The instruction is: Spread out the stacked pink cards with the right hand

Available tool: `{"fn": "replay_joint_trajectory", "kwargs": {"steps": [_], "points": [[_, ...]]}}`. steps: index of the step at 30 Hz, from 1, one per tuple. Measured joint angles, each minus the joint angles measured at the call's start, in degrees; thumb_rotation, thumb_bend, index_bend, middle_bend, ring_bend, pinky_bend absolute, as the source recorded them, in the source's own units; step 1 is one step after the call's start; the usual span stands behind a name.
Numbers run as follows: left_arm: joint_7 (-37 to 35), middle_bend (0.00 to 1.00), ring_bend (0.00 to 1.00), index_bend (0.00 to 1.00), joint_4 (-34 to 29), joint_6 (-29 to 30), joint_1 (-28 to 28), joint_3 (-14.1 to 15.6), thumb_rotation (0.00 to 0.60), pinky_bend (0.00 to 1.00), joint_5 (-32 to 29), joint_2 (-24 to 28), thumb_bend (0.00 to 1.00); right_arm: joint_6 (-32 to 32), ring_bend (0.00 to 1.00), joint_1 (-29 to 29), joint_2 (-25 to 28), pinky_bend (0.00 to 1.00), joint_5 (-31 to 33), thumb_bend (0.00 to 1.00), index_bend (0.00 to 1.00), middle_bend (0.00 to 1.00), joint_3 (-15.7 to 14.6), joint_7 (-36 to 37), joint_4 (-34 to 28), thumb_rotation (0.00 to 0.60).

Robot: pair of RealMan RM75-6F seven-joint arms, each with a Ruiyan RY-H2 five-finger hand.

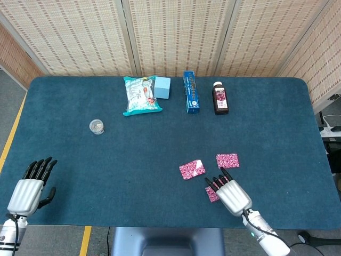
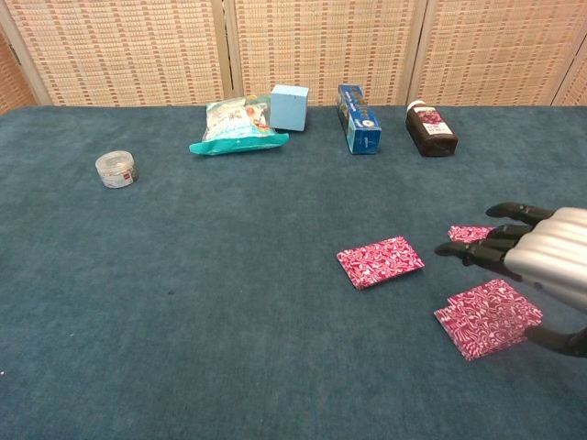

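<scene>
Right hand point(image 2: 541, 257) at the near edge of the tabletop point(image 1: 133, 160), fingers straight and spread, holding nothing, above the nearest pink card point(image 2: 488, 317). Left hand point(image 1: 29, 189) at the near left corner, fingers extended, empty. Two more pink cards point(image 1: 192, 169) point(image 1: 227, 160) lie flat, apart. Jar point(image 1: 96, 126) mid-left. Far edge: snack bag point(image 1: 140, 95), blue cube point(image 1: 162, 87), blue box point(image 1: 191, 92), bottle point(image 1: 220, 98).

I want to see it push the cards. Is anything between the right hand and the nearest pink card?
Nothing visible. The right hand is over the near card, its fingers spread, with another pink card by its fingertips.
</scene>
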Motion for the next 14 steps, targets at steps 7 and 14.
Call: {"fn": "replay_joint_trajectory", "kwargs": {"steps": [7,14], "points": [[-1.1,0.00,0.00,0.00,1.6,2.9,0.4,-0.5,0.600,0.07,1.7,-0.8,0.46,11.9,0.00,-7.0,3.0,0.00,-2.5,0.27,0.00,0.00,-0.1,5.9,-1.4,0.600],[-2.6,0.00,0.00,0.00,4.5,5.6,0.8,-1.2,0.600,0.07,3.4,-2.4,0.47,21.9,0.00,-14.1,4.5,0.00,-3.6,0.27,0.00,0.00,1.7,22.0,3.2,0.600]]}}
